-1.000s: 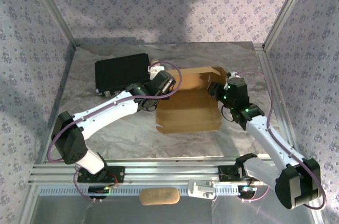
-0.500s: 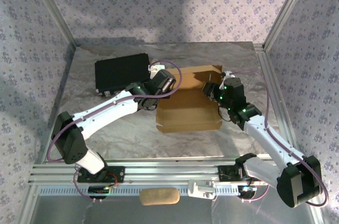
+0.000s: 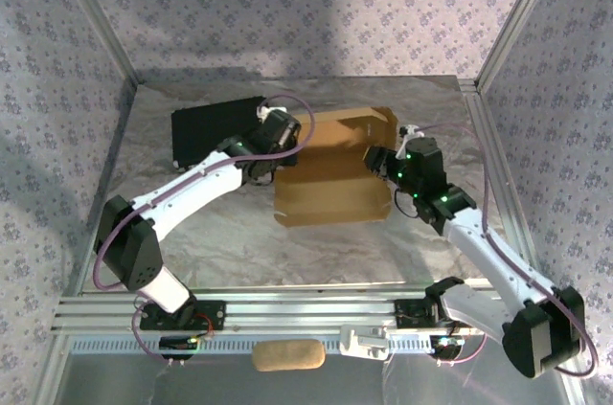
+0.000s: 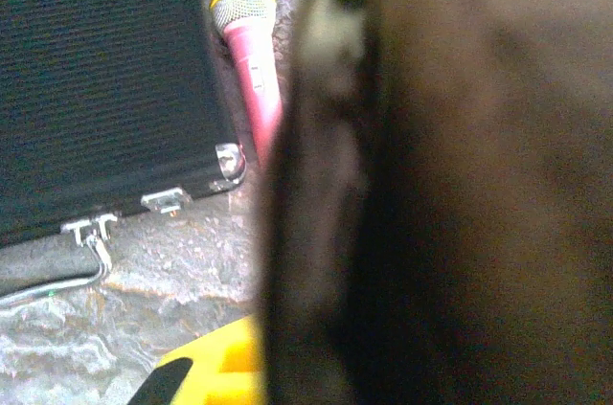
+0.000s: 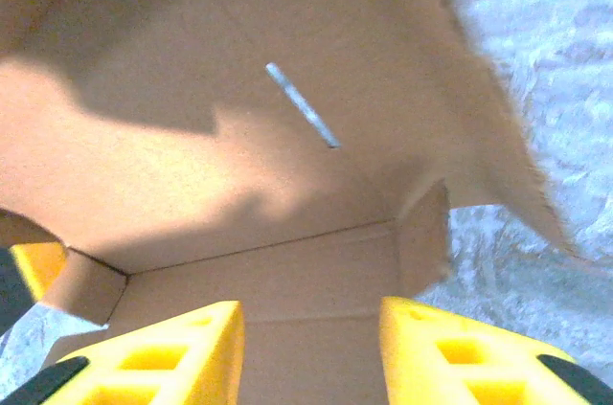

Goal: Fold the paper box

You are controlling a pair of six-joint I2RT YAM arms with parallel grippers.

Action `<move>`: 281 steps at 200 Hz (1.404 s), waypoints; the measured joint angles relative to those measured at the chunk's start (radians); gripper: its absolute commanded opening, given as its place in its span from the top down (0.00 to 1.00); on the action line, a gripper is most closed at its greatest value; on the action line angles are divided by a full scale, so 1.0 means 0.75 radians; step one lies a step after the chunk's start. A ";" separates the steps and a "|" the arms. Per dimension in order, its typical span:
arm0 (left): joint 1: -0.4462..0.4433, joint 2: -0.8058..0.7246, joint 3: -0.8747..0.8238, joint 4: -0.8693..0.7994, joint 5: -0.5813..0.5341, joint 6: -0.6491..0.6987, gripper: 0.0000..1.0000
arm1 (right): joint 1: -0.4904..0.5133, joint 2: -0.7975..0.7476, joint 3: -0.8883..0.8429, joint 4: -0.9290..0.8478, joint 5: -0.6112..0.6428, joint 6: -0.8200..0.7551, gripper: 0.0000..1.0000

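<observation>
**A:** Start wide. On the marble-patterned table (image 3: pixel 239 233), the paper box (image 3: pixel 335 175) lies mid-table between the two arms. Its base is flat and its far wall is tipped up. The black case (image 3: pixel 213 132) sits just left of it.

**B:** And it's one thin die-cut cardboard sheet. I'd judge it very light, stiff across each panel, but keen to hinge at every crease. On that smooth surface it probably skates if pushed from one side only.

**A:** The left gripper (image 3: pixel 292 149) is closed tight at the box's left edge. On the left wrist view, blurred cardboard sits right against its yellow finger (image 4: pixel 206 367), so it looks pinched on that wall. The pink microphone (image 4: pixel 251 51) lies beside the case.

**B:** The right gripper (image 5: pixel 308 352) has its jaws apart with nothing clamped, hovering over the box's open interior.

**A:** Where would you grab?

**B:** Mid-wall, close to a fold line, with the opposite side pinned. I'd avoid the small corner tab (image 5: pixel 423 233), which would likely crumple or tear.
</observation>
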 measured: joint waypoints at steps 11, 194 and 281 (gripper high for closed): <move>0.065 0.000 0.000 0.018 0.061 0.045 1.00 | -0.036 -0.052 0.022 -0.033 -0.035 -0.021 0.54; 0.387 0.064 0.077 -0.018 0.750 0.602 1.00 | -0.475 0.165 0.098 0.091 -0.986 -0.414 0.69; 0.388 0.088 0.098 -0.030 0.788 0.600 1.00 | -0.390 0.126 0.114 0.067 -0.987 -0.488 0.68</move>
